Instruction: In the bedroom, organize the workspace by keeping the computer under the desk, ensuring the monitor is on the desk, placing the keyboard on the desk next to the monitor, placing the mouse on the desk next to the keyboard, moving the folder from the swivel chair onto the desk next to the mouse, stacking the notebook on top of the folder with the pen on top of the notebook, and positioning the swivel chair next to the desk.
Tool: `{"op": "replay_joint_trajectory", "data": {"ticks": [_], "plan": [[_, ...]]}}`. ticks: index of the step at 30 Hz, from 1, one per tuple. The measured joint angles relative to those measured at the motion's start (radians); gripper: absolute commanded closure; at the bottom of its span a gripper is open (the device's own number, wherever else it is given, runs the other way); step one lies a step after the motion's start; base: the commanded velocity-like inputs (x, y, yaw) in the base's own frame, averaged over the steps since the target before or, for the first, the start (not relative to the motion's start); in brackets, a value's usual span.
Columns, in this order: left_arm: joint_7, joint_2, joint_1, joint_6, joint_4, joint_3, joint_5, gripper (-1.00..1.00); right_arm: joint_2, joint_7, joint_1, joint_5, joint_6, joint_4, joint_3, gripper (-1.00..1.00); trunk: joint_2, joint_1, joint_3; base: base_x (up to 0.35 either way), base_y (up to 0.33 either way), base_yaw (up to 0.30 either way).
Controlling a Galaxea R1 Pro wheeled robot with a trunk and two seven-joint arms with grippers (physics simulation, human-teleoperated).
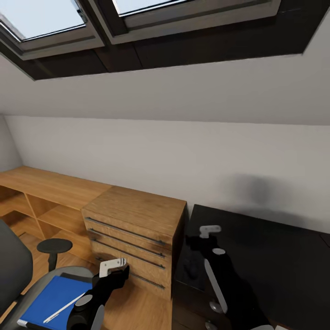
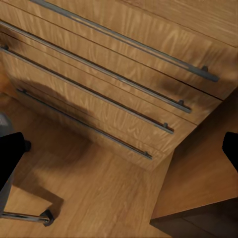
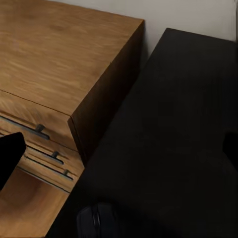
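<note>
The swivel chair (image 1: 13,270) stands at the lower left, and the blue folder (image 1: 50,298) lies on its seat with the white pen (image 1: 64,307) across it. My left gripper (image 1: 113,266) hangs open just right of the chair, in front of the wood chest; its fingers (image 2: 10,153) are wide apart with nothing between. The black desk (image 1: 275,256) fills the lower right. My right gripper (image 1: 208,230) hovers open over its left end. A small dark mouse (image 3: 99,220) rests on the desk (image 3: 178,124) near that end. Computer, monitor, keyboard and notebook are out of view.
A light wood chest (image 1: 137,215) with long steel handles (image 2: 114,74) stands between chair and desk, with a gap between it and the desk's left side. Low wood shelving (image 1: 50,188) runs along the sloped wall. A chrome chair leg (image 2: 29,216) lies on the wood floor. A skylight (image 1: 46,23) is overhead.
</note>
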Motion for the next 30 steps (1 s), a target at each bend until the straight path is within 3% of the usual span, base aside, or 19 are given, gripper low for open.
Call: {"op": "replay_joint_trajectory", "data": {"ticks": [6,15,30], "plan": [[-0.001,0.0,0.0,-0.004,-0.002,0.0,0.001,-1.0,0.0,0.001,0.029,-0.001,0.007,-0.066,0.0,-1.0,0.0,0.0,0.0,-0.04,0.0,0.0],[-0.001,0.0,0.0,-0.003,-0.006,0.0,0.002,-1.0,0.002,0.001,0.032,-0.004,0.001,-0.077,0.001,-1.0,0.0,0.001,0.0,-0.289,0.079,0.0],[-0.002,0.0,0.0,-0.002,-0.006,0.0,0.002,-1.0,0.002,0.001,0.032,-0.003,-0.001,-0.077,0.001,-1.0,0.0,0.001,0.007,-0.318,0.154,-0.232]]}}
